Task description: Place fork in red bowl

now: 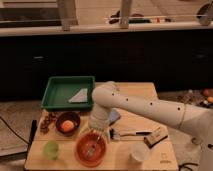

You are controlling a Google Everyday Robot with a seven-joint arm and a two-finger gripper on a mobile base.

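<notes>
The red bowl (90, 150) sits on the wooden table (150, 160) near its front edge. The pale fork (90, 146) lies inside it, slanting across the bowl's floor. My gripper (98, 131) hangs just above the bowl's back rim at the end of the white arm (145, 107), which reaches in from the right. The arm's wrist hides the gripper's tips.
A dark brown bowl (68, 122) holds an orange ball. A small green cup (50, 148) stands at the front left. A green tray (67, 92) with a white napkin is at the back left. A dark-handled utensil (129, 133), a white cup (139, 151) and a small box (155, 136) lie right of the bowl.
</notes>
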